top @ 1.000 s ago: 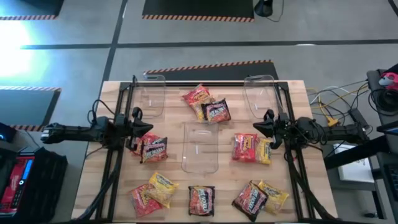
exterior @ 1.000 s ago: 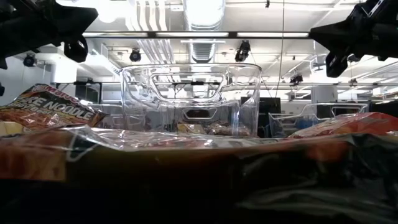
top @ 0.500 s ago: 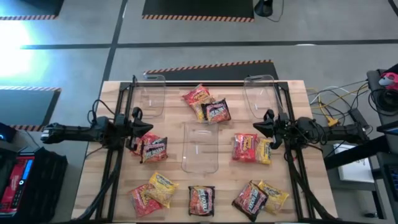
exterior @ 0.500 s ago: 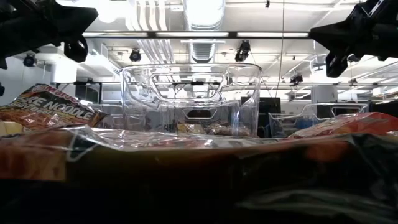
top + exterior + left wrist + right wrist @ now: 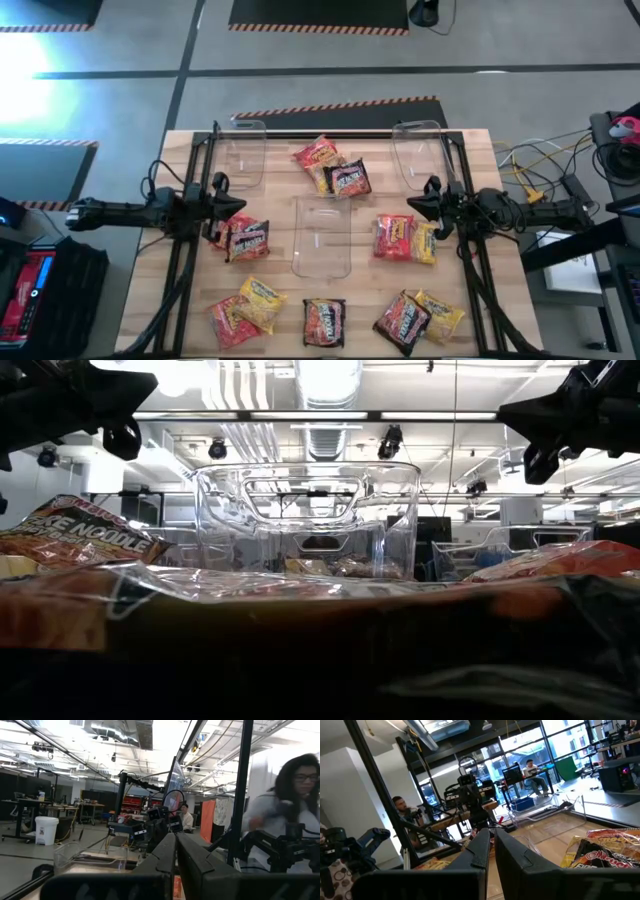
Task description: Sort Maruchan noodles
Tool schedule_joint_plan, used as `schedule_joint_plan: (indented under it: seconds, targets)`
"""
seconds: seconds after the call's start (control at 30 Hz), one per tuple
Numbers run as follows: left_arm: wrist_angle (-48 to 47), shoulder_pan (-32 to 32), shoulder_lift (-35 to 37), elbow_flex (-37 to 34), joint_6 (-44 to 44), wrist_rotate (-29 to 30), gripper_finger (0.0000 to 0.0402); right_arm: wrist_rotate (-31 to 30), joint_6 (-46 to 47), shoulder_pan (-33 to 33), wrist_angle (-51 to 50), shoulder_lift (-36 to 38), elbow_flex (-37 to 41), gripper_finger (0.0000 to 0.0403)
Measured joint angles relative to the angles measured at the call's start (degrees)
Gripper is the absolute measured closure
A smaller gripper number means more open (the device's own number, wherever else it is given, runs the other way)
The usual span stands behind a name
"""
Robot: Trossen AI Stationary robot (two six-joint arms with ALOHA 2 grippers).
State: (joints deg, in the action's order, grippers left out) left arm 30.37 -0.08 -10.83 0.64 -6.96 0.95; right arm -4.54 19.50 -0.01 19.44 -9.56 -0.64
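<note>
Several Maruchan noodle packets lie flat and scattered on the wooden table. A red one and a dark one lie at the far middle. A dark-and-red one lies on the left, and a red one beside a yellow one on the right. More lie along the near edge, such as a dark one. My left gripper waits shut at the table's left side, raised above the packets. My right gripper waits shut at the right side. Both pairs of fingers, left and right, hold nothing.
Three clear plastic bins stand on the table: one far left, one far right, one in the middle. A black frame runs along both sides. A person stands beyond the table, with others farther off.
</note>
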Motion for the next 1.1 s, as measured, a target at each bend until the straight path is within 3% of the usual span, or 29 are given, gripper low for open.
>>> schedule_joint_plan:
  seconds: [1.1]
  targets:
    - [0.0, 0.0, 0.0, 0.0, 0.0, 0.0, 0.0402, 0.0, 0.3, 0.0, 0.0, 0.0, 0.0, 0.0385]
